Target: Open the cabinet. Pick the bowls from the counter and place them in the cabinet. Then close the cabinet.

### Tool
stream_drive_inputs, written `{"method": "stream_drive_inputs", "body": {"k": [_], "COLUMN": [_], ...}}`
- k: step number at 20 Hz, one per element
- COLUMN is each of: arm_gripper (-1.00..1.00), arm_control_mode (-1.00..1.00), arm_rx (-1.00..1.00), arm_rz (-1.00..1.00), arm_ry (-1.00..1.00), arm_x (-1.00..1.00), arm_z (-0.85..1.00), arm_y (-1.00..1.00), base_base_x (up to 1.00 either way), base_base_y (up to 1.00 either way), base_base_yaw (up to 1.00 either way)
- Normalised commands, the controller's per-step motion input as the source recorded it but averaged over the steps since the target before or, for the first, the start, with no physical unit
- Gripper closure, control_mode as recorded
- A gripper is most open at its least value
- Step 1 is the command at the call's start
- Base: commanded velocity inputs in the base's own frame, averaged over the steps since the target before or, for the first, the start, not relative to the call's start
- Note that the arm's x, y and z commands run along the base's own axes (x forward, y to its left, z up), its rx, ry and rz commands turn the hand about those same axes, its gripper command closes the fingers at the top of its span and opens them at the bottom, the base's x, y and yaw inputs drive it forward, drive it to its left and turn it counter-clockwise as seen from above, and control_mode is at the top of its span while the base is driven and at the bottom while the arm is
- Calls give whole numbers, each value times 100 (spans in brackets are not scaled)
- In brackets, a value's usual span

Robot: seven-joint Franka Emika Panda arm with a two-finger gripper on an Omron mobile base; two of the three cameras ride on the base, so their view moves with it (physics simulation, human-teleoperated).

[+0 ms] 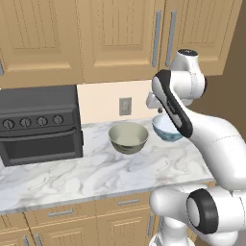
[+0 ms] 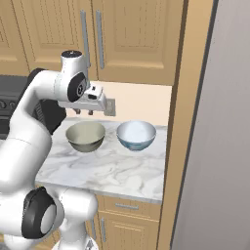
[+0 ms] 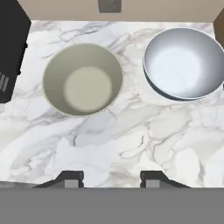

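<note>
In the left base view the arm's forearm (image 1: 174, 108) covered the hand and part of the white patterned bowl (image 1: 163, 129). The oven (image 1: 38, 122) was cut off at the left edge.

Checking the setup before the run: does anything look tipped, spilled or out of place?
Nothing stands out. Both bowls, the olive-grey bowl and the white bowl, sit upright and apart on the counter; the cabinet doors are shut.

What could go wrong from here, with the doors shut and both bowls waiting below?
1. The light-oak wall cabinet is closed; grabbing a bowl first would leave nowhere to put it.
2. The open pincer hangs above bare counter in front of the olive-grey bowl; moving in low could knock it.
3. The white patterned bowl sits close by, so it may get bumped.
</note>
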Motion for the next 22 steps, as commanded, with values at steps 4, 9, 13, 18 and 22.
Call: {"method": "stream_drive_inputs", "body": {"k": [4,9,13,18,22], "arm_gripper": [-100,-100,-100,-100,-100], "arm_control_mode": [-100,-100,-100,-100,-100], "arm_rx": [0,0,0,0,0], "arm_rz": [0,0,0,0,0], "arm_ry": [-16,-46,-54,-54,-51], "arm_x": [0,-2,-10,-11,-14], "arm_z": [0,1,8,19,34], "arm_y": [0,0,0,0,0], "base_base_x": [0,0,0,0,0], "base_base_y": [0,0,0,0,0], "base_base_yaw": [0,0,0,0,0]}}
